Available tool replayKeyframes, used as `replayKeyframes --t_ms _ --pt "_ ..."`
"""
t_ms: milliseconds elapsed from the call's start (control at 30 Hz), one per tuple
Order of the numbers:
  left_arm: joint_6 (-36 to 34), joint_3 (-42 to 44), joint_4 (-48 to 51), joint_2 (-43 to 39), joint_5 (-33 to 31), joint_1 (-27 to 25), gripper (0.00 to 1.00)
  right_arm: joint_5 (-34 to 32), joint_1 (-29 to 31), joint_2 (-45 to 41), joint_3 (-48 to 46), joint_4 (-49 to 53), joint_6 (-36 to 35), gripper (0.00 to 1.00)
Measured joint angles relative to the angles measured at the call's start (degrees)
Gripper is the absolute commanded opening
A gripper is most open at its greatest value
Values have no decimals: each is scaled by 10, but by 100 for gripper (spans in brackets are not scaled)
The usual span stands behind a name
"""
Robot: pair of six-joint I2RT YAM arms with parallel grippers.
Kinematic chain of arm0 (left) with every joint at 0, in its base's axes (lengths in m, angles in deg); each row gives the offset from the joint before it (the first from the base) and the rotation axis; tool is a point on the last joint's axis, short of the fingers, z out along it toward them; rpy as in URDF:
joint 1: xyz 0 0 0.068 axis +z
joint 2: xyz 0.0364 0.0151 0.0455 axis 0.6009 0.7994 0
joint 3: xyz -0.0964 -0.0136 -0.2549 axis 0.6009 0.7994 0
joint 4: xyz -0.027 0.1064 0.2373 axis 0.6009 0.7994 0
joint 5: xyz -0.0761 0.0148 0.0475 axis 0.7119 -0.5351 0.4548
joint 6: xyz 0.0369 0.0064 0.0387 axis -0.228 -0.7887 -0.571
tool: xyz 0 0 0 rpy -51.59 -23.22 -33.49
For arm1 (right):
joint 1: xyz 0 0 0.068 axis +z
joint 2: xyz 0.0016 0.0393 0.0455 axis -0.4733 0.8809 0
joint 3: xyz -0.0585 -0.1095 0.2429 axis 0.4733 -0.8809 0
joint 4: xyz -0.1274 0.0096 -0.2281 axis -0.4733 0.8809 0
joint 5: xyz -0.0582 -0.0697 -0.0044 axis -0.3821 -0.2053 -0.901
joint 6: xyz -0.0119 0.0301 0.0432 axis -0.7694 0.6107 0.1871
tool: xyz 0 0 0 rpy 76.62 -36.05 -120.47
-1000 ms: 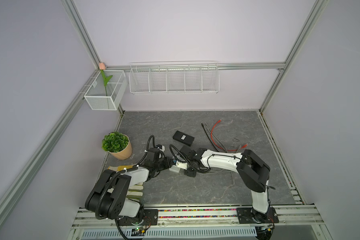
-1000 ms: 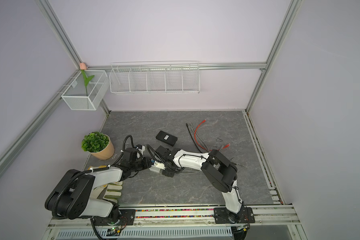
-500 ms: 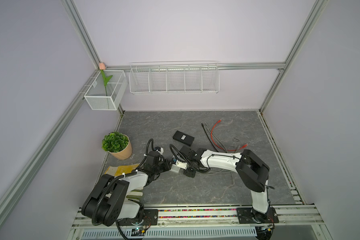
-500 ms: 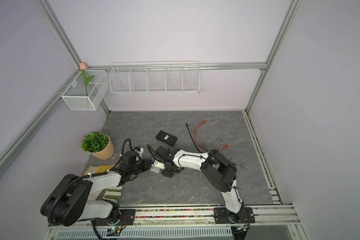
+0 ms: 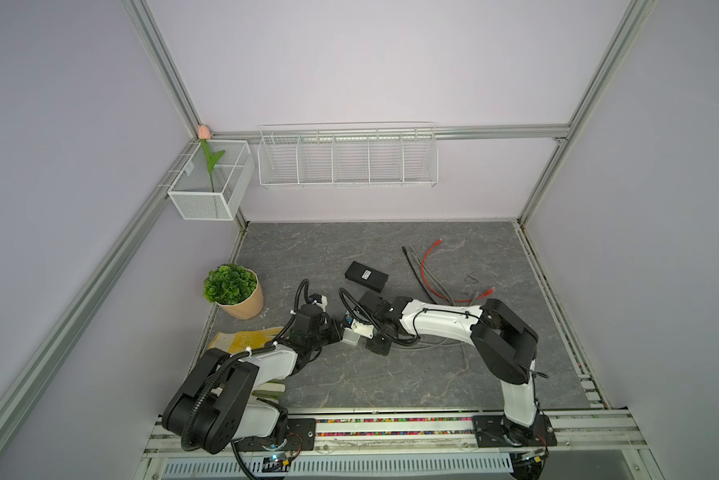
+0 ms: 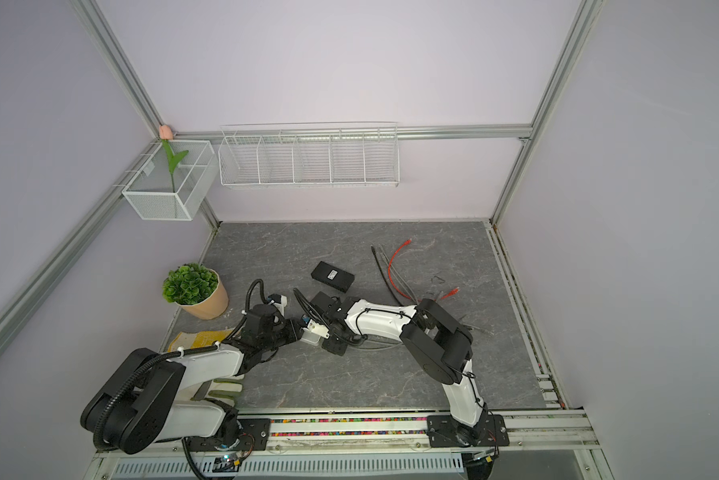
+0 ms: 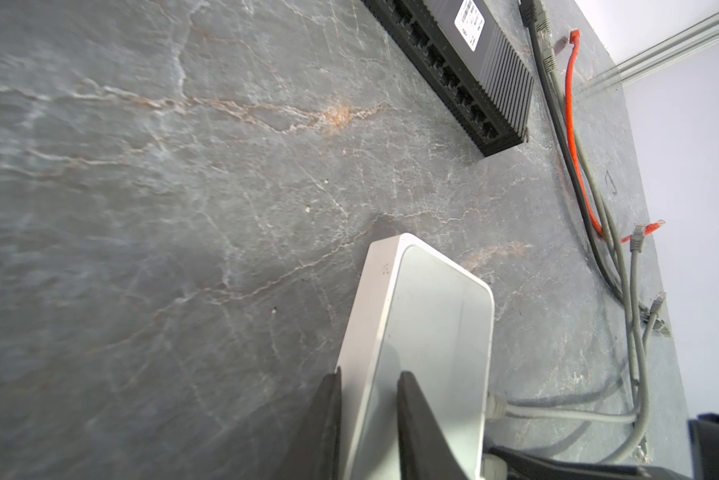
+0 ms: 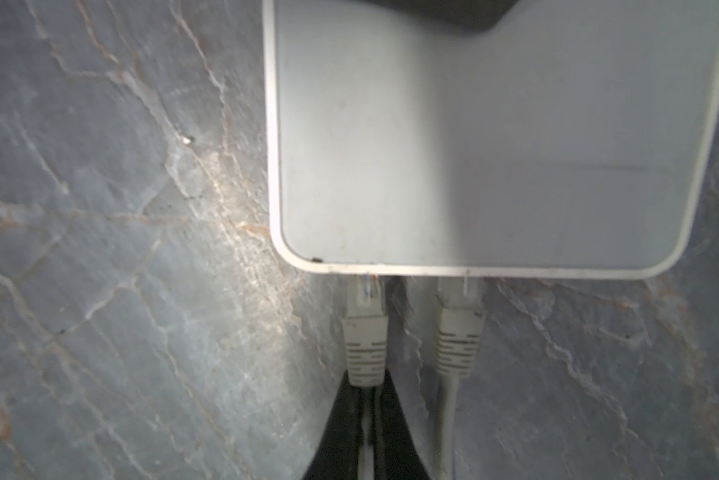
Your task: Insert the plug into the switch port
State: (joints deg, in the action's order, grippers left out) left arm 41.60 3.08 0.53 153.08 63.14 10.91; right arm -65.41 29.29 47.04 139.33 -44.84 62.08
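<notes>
Seating plug [image 8: 365,324] into port on edge of white switch [image 8: 495,145], mid-table between both arms.
Pinching grey cable [image 8: 367,428] right behind plug with right gripper [image 8: 366,386], jaws closed tight on it; clamping switch casing with left gripper [image 7: 368,376], jaws narrowly apart around its edge. Plug tip sitting at port mouth, probably not fully in. Risking crooked entry and jamming from gripping behind the boot; risking switch pivoting on table [image 8: 100,249] under the push, or bumping second plug [image 8: 459,328] just beside.
</notes>
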Motion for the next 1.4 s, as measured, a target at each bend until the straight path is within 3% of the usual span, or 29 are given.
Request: replayKeyframes --t_ms 1400 --pt "23 35 -91 13 -62 -35 21 28 -9 8 12 4 39 8"
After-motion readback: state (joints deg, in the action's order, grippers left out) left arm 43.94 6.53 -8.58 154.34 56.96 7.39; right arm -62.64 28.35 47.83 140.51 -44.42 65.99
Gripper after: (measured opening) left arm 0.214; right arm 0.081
